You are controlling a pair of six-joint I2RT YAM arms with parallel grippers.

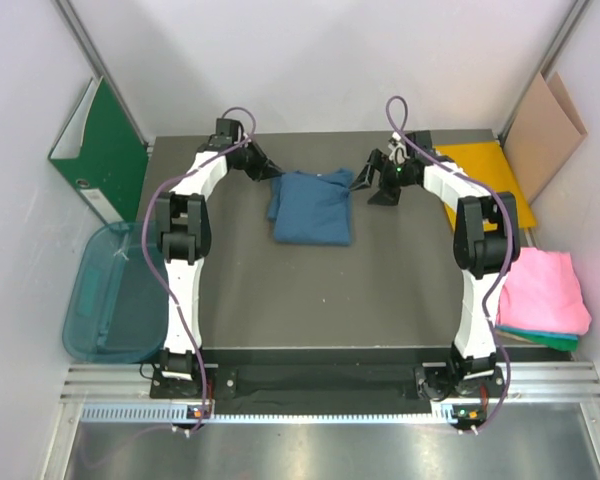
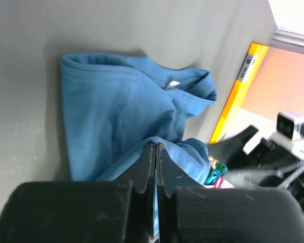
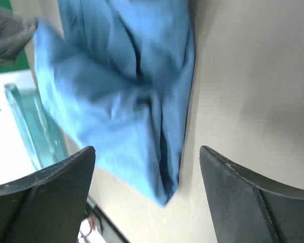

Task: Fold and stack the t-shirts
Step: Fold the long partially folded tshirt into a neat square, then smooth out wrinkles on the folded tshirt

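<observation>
left arm (image 1: 182, 292) / right arm (image 1: 472, 312): white shells, black joints | cables (image 1: 238, 110): purple (looped) | fingers (image 3: 40, 202): black

you see the blue shirt (image 1: 312, 206) as soft, matt, creased cloth; the table (image 1: 310, 290) smooth matt grey; lower left, a bin (image 1: 92, 292) of glossy translucent plastic.

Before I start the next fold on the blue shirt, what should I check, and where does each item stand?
1. Left end effector shut on the blue t-shirt: ok.
2. Right end effector gripping cloth: not ok, it is open beside the shirt's right edge.
3. Blue t-shirt lying flat: not ok, its far edge is raised.
4. How many layers the left end effector pinches: cannot tell.
5. Pink t-shirt resting on the teal-green t-shirt at the table's right side, beside the right arm: ok.
</observation>
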